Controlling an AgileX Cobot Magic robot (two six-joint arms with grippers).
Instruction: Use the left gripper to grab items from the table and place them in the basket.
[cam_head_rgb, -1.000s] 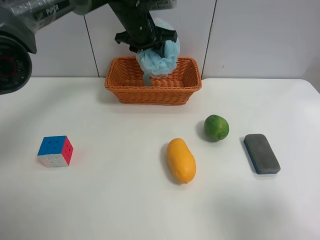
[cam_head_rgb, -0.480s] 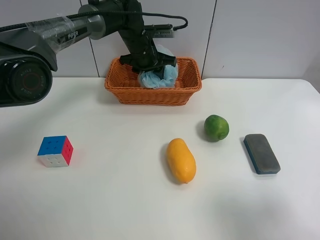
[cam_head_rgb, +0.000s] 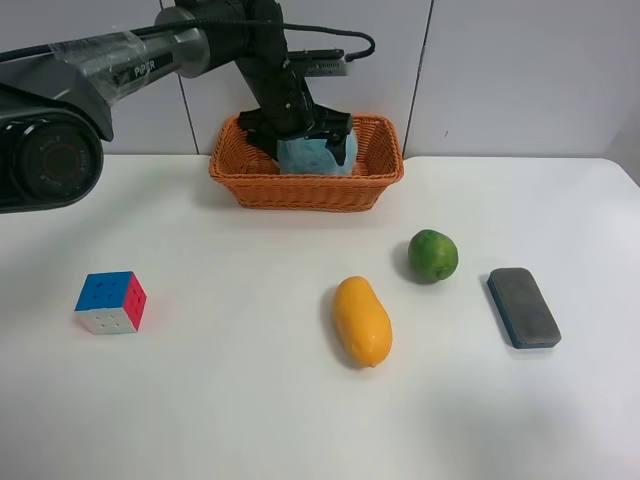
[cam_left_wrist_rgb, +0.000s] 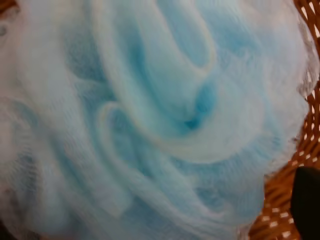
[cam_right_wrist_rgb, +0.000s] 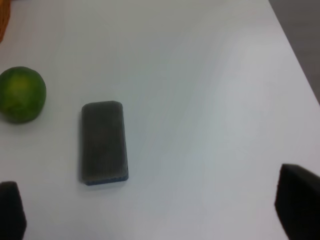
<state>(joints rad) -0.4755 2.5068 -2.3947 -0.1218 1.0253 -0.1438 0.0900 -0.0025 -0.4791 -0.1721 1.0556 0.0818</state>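
Observation:
The light-blue bath pouf (cam_head_rgb: 316, 156) lies inside the wicker basket (cam_head_rgb: 300, 190) at the back of the white table (cam_head_rgb: 220, 400). My left gripper (cam_head_rgb: 300, 138) reaches down into the basket, its fingers spread on either side of the pouf. In the left wrist view the pouf (cam_left_wrist_rgb: 150, 120) fills the frame, with one fingertip (cam_left_wrist_rgb: 307, 200) and basket weave (cam_left_wrist_rgb: 305, 145) at the edge. The puzzle cube (cam_head_rgb: 110, 301), mango (cam_head_rgb: 361, 320), lime (cam_head_rgb: 432, 255) and grey-blue block (cam_head_rgb: 523, 307) lie on the table. My right gripper (cam_right_wrist_rgb: 155, 210) is open above the block (cam_right_wrist_rgb: 103, 142) and lime (cam_right_wrist_rgb: 21, 94).
A white panelled wall stands just behind the basket. The black arm with a cable comes in from the exterior high view's upper left. The table's edge shows in the right wrist view beyond the block.
The left gripper came down with the pouf from above the basket into it. Its fingers have since spread apart, and the pouf now rests in the basket.

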